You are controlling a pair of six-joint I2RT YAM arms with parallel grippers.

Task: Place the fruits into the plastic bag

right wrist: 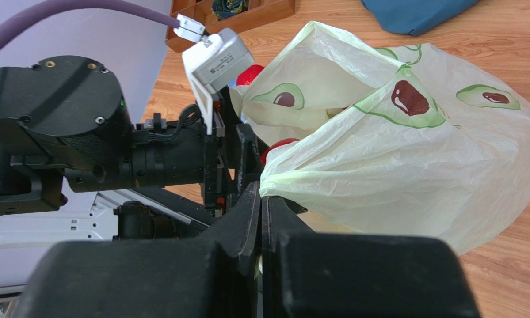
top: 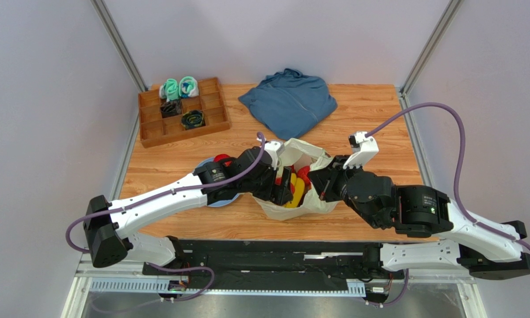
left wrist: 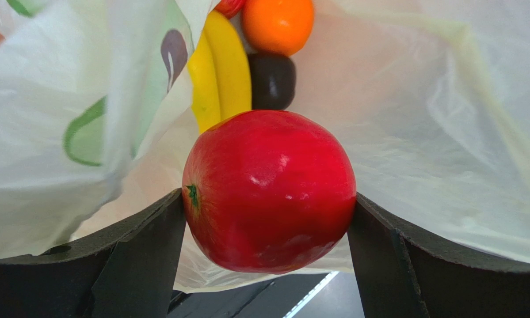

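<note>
The pale-green plastic bag [top: 299,173] with avocado prints lies mid-table, mouth to the left; it also shows in the right wrist view [right wrist: 407,146]. My left gripper [left wrist: 266,218] is shut on a glossy red round fruit [left wrist: 269,189], held inside the bag's mouth. Deeper in the bag lie a yellow banana [left wrist: 221,66], an orange [left wrist: 277,23] and a dark avocado [left wrist: 271,79]. My right gripper [right wrist: 261,199] is shut on the bag's edge and holds it up. More red fruits [top: 222,159] lie left of the bag behind my left arm.
A wooden tray [top: 181,111] with rolled teal and black socks stands at the back left. A folded blue garment [top: 289,103] lies at the back centre. A blue plate [top: 206,165] edge shows under my left arm.
</note>
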